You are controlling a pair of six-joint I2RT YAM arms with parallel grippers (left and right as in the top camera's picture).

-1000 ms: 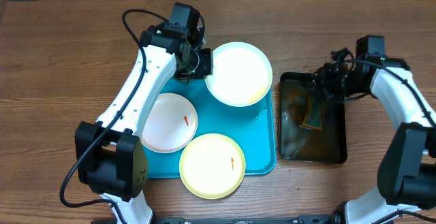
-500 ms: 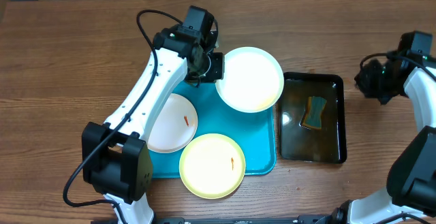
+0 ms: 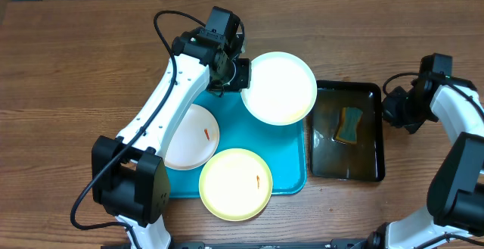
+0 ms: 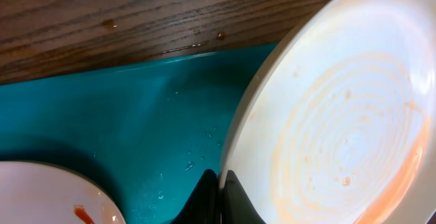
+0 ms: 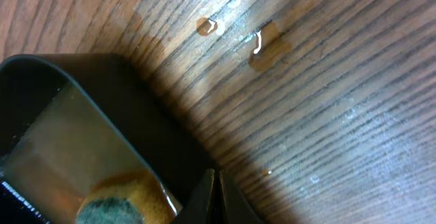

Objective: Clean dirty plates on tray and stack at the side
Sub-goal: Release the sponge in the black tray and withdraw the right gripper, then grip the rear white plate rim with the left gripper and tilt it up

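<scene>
Turquoise tray (image 3: 291, 158): two smeared plates (image 3: 189, 135).
Left gripper (image 4: 219, 186): pinching rim of third plate (image 3: 278, 87).
Right gripper (image 5: 215, 186): clenched empty, beyond tray; black dish (image 3: 370, 169) between.

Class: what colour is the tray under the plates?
Turquoise-blue; the large rectangular plastic tray shows best overhead.

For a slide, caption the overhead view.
Left gripper holds a plate over the turquoise tray; right gripper beside the black tray.

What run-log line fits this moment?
left gripper: shut on top plate rim | right gripper: shut beside black tray | sponge: in black tray | smeared white plate, smeared yellow plate: on turquoise tray
</scene>
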